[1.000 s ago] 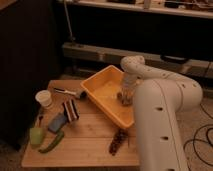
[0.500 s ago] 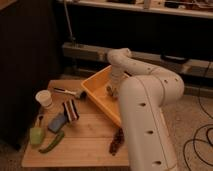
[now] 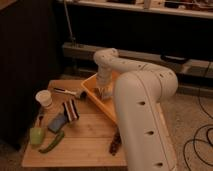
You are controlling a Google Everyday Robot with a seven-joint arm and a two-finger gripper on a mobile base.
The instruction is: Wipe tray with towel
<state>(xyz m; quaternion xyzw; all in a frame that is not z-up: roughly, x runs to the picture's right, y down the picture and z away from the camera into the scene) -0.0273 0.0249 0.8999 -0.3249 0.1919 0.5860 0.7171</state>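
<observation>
Arm: big white arm fills the right half of the view, bends back over the far part of the tray, wrist pointing down.
Hand [image 3: 103, 91]: over the tray near its far-left corner, about level with the rim of the tub. Fingers are shut; can't tell whether it has hold of anything; dark shapes under the wrist, too unclear to name.
Tray [image 3: 93, 94]: yellow-orange tub on the right part of the desk, set at an angle; near-right portion hidden behind the arm.
Towel: can't pick it out w/ certainty; if it's in the tray it is hidden under the hand.
Desk [image 3: 85, 142]: light wooden slatted top, carries everything else.
Cup [image 3: 44, 98]: small white cup, upright, left side of desk, well apart from tray.
Striped block [image 3: 71, 110]: dark-and-white striped, centre-left of desk, near the tray's left wall but apart.
Blue pad [image 3: 57, 121]: flat, blue, just beside the striped block on its near-left side.
Green items [image 3: 36, 135]: green rounded thing at the near-left edge; a long green pod-like thing [image 3: 51, 142] just beside it.
Dark item [image 3: 115, 143]: brownish, elongated, at the desk's near edge next to the arm.
Utensil [image 3: 69, 92]: thin dark-and-white stick lying between cup and tray.
</observation>
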